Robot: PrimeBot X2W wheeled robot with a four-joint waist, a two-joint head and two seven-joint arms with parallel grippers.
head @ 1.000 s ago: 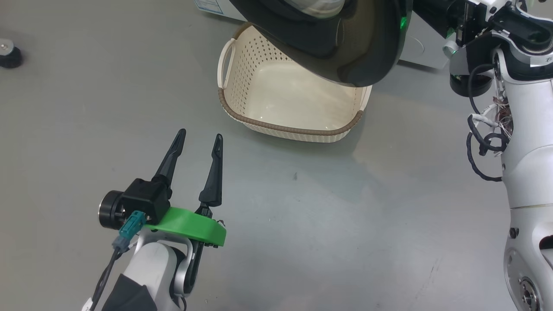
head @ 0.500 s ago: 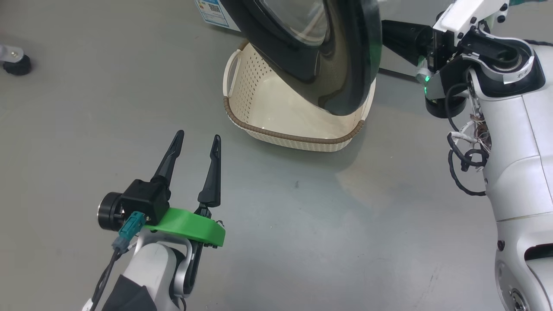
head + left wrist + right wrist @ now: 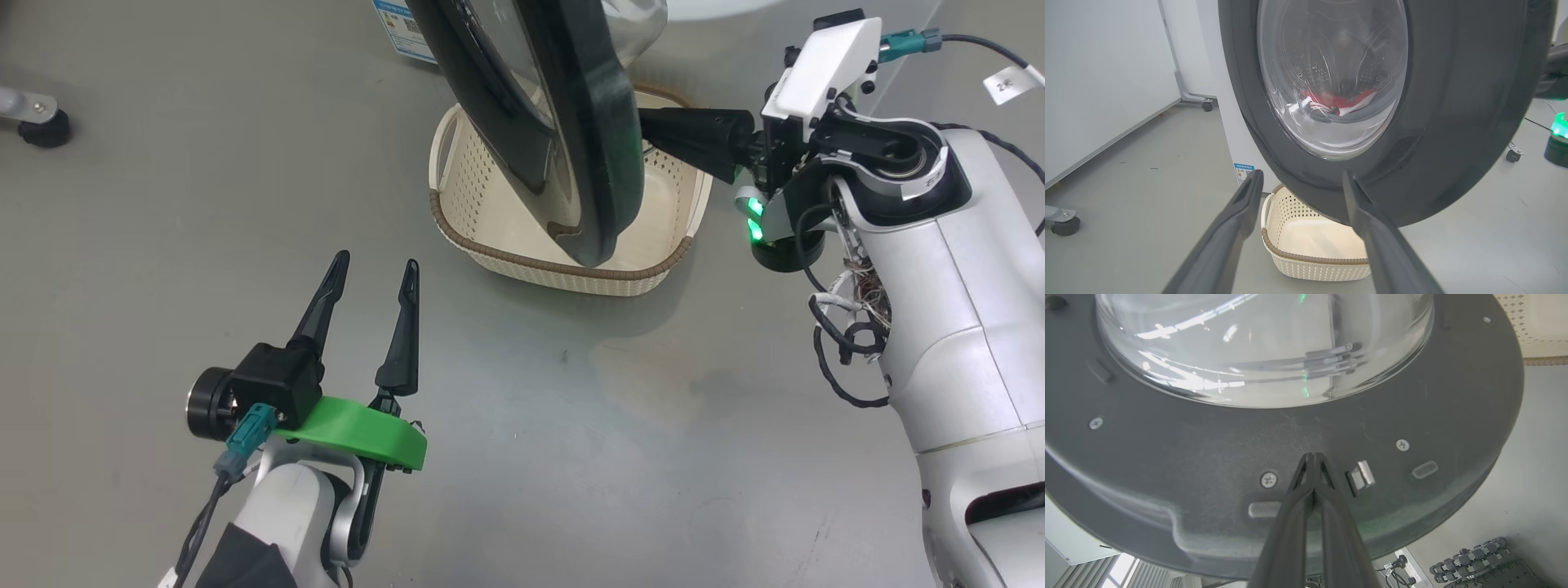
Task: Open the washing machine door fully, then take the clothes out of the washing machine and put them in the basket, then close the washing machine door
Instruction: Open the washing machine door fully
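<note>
Far out to the left of the left gripper [image 3: 376,260], a castor [image 3: 45,126] was cut off by the frame edge, and bare grey floor [image 3: 163,204] lay open on every side of that gripper's fingers. Its jaws stood wide apart and held nothing, well short of the basket [image 3: 563,273], which sat ahead of them and a little to the right. Straight beyond the spread fingertips in the left wrist view, the washing machine door [image 3: 1453,122] stood swung out, its lower rim overhanging the basket and hiding much of the basket's inside. Through its glass bowl the clothes [image 3: 1339,102] showed only as a dim red-and-white heap low in the drum, any lettering too blurred to read; the washing machine [image 3: 1216,102] itself was cut off at the top. On the far side of the door, the right gripper [image 3: 1314,457] had its jaws pressed together on nothing, tips at the door's inner rim between a screw [image 3: 1268,479] and a metal latch [image 3: 1361,475]; whether they actually touched could not be told. In the head view the door's edge covered those tips.
</note>
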